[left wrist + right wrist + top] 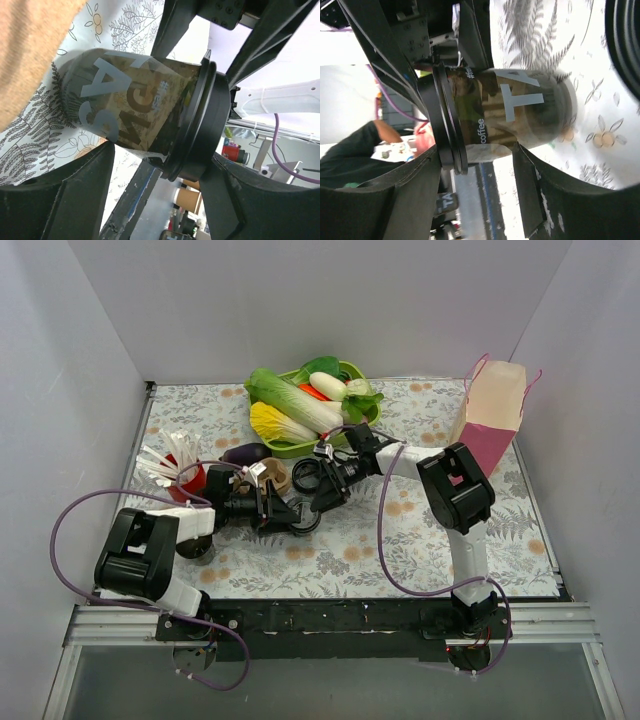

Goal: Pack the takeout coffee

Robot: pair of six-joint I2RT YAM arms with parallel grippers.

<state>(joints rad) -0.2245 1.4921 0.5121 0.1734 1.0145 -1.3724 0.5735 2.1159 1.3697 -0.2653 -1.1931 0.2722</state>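
Takeout coffee, one: a small dark translucent disposable cup [125, 110] with pale lettering and one round black lid [200, 125].

Location: mid-table, slightly left, between two pincers, the left gripper [160, 157] and the right gripper [477, 150]. Each pair of fingers is part-spread around the cup. Whether either presses it cannot be told.

Handling, judged: light, thin-walled and smooth, and it dents if squeezed. Take the body just under the lid.

Farther: one brown cardboard carrier [272, 476], one red cup [190, 480] of straws, one purple aubergine [245, 452], one green basket [352, 368] of vegetables. Far right: one pink bag [490, 425].
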